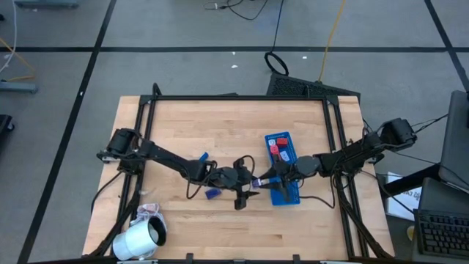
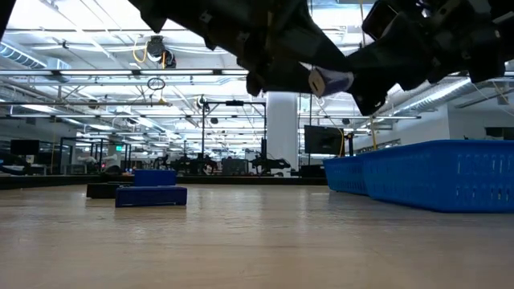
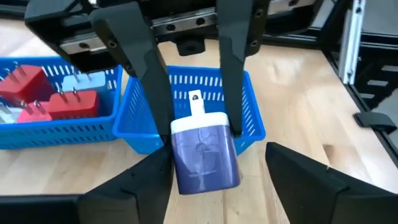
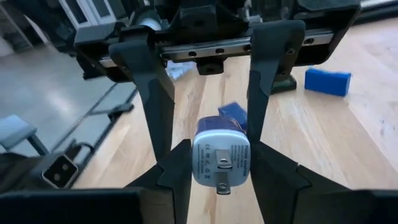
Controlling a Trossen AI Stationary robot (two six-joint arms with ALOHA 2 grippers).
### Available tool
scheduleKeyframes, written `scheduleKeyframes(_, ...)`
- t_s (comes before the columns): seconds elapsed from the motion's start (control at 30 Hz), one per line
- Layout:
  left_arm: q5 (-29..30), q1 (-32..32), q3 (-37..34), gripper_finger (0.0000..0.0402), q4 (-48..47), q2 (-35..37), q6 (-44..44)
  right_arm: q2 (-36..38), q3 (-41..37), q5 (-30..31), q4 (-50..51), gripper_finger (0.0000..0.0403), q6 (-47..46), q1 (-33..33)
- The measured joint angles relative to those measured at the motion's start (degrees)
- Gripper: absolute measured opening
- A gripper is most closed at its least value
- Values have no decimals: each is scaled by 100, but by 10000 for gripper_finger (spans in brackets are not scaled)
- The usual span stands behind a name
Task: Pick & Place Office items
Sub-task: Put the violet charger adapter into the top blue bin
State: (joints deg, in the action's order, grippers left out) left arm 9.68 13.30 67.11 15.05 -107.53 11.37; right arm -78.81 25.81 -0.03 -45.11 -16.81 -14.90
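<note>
Butcher-block table top fills the scene, and at its front edge a big white roll [image 1: 139,238] lies on its side, well apart from the work. Mid-table the two arms meet nose to nose above the wood. The right gripper [image 4: 222,165] is clamped on a blue plug adapter [image 3: 205,152], a finger pressing each flank, prongs facing back toward its own wrist. The left gripper [image 3: 214,158] straddles the same piece with its fingers spread, one close beside the body and the other clearly off it. I read this as a handover, with the right arm now carrying the load. Near the left arm, two loose dark blue blocks [image 1: 212,193] sit on the bare table. Just behind the right gripper stands the blue tray [image 1: 293,192], with red pieces [image 1: 277,150] and a pale one already in one compartment. Beyond the table lies an open workshop floor with cables. The likeliest trouble is the left finger that sits close: if that arm pulls away crookedly, it could drag the adapter and twist it out of the right grip. The adapter's sides look smooth, so a light clamp might also let it slide and drop short of the tray, or it could catch the tray's slatted wall on the way in.
</note>
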Motion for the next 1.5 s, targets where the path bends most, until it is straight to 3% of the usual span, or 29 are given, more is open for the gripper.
scheduleKeyframes(0.6, 130, 79, 9, 269, -1614, 2102, -573, 138, -5, -162, 19, 123, -47, -26)
scheduleKeyframes(0.73, 647, 316, -39, 269, -2083, 2671, -877, 357, -5, -163, 88, 123, -37, -149)
scheduleKeyframes(0.87, 1115, 539, -666, 269, -1728, 3123, -1070, 621, -6, -162, 156, 123, -18, -210)
scheduleKeyframes(1.03, 1291, 580, -2005, 269, -578, 3767, -872, 1212, 29, -168, 377, 123, -70, -113)
scheduleKeyframes(1.17, 1295, 487, -2838, 269, 219, 4090, -608, 1854, 537, -127, 1971, 123, -140, 88)
scheduleKeyframes(1.27, 1298, 423, -3250, 269, 550, 4300, -500, 2143, 1316, 180, 3854, 123, -155, 241)
scheduleKeyframes(1.5, 1299, 231, -3587, 269, 740, 4383, -476, 1954, 3136, 915, 7832, 123, -392, 871)
